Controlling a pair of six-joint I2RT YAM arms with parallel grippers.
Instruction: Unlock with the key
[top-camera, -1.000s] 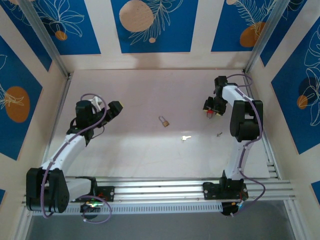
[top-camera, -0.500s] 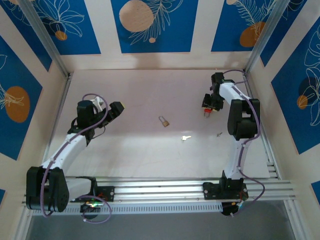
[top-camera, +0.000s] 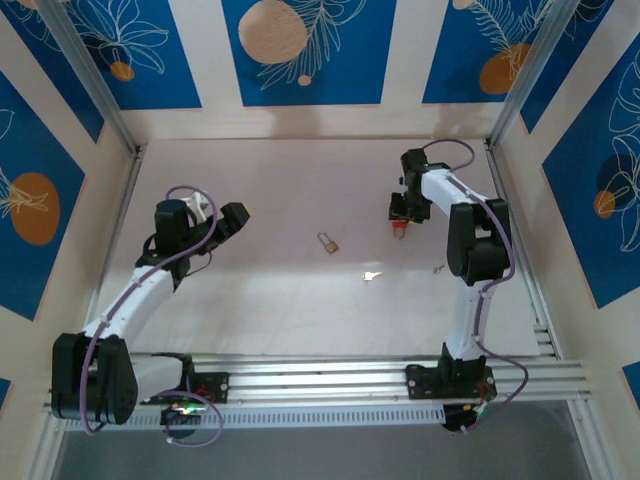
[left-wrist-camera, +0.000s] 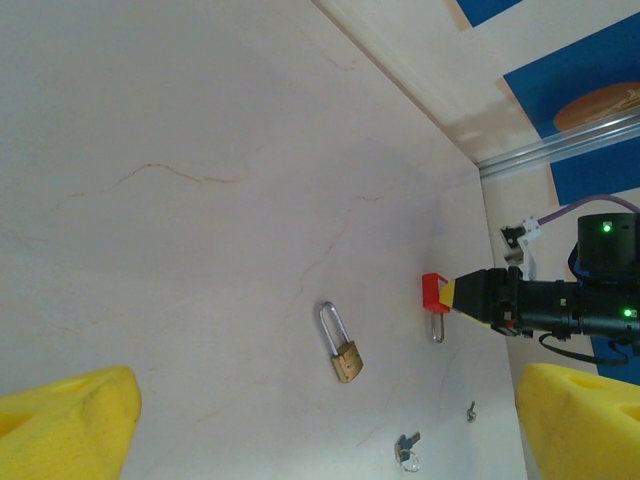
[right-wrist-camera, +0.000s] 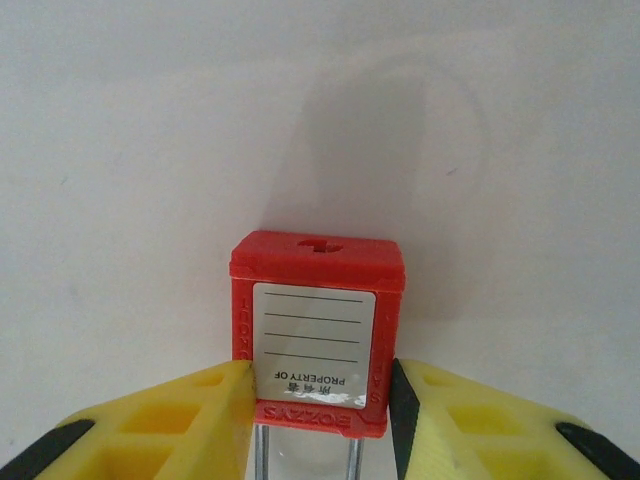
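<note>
The small silvery key (top-camera: 372, 275) lies flat on the table, right of centre; the left wrist view has it at the bottom edge (left-wrist-camera: 407, 450). A red padlock (right-wrist-camera: 318, 330) with a white label and steel shackle hangs between the yellow fingers (right-wrist-camera: 195, 410) of my right gripper (right-wrist-camera: 318, 385), which is shut on its sides. From above, that gripper (top-camera: 400, 215) sits at the back right, beyond the key. My left gripper (top-camera: 232, 218) stands open on the left with nothing between its fingers (left-wrist-camera: 60, 420).
A brass padlock (top-camera: 328, 243) with a long steel shackle lies mid-table, also in the left wrist view (left-wrist-camera: 342, 345). A tiny dark metal bit (top-camera: 437, 268) lies right of the key. Patterned walls enclose the table on three sides.
My right gripper has moved left toward the table's middle carrying the red padlock, its jaws tightening on it. The left arm, key and brass padlock have not moved.
</note>
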